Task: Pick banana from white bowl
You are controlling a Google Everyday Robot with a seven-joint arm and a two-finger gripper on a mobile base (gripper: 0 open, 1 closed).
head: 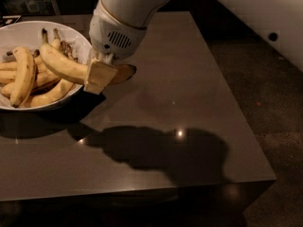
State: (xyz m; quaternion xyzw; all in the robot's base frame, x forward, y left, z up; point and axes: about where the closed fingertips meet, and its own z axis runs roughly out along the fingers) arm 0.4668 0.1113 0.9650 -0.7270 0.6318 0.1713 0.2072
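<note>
The white bowl (27,28) stands at the table's far left and holds several bananas. My gripper (100,77) is at the bowl's right rim, shut on the banana (61,63), a thick curved yellow one. I hold it near its dark tip (125,73), which sticks out past the rim over the table. Its dark stem (44,33) points back over the bowl. The banana rests above the others, lifted off the pile.
Several other bananas (22,75) lie in the bowl. The dark table (189,93) runs to its right edge and front edge, with floor (265,79) beyond. My white arm (255,8) crosses the top right.
</note>
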